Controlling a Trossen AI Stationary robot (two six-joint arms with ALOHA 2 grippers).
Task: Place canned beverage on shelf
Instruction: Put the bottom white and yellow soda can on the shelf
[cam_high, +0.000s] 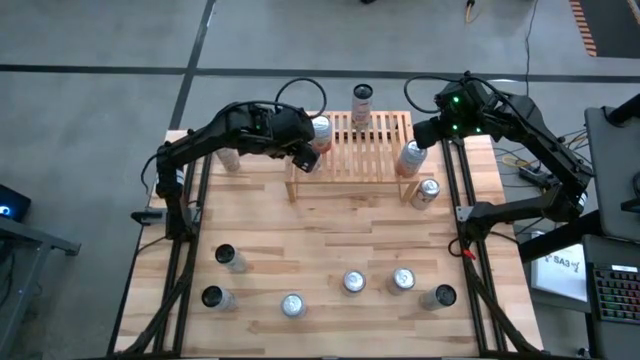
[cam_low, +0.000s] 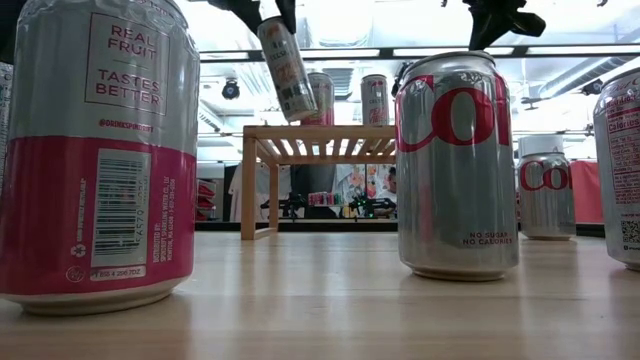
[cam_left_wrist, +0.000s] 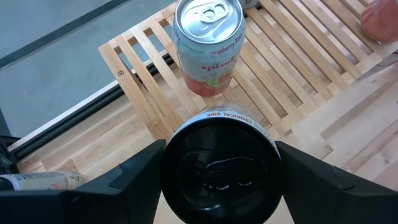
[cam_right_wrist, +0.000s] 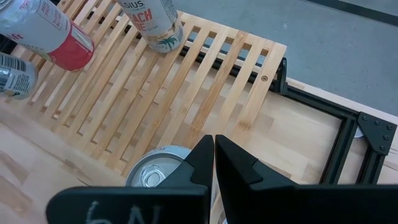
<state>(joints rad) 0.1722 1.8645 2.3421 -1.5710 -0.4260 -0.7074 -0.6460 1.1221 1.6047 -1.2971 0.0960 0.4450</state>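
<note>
Already the shelf holds 3 cans. Left gripper pinches a 4th can above the shelf's left end. Right gripper, fingers pressed together, waits at the right end. More cans remain on the table.

Left pincer cropped at top edge

The left gripper holds a can over the nine o'clock end of the shelf. The right gripper is shut above the three o'clock end. Six cans stand toward six o'clock on the table.
</note>
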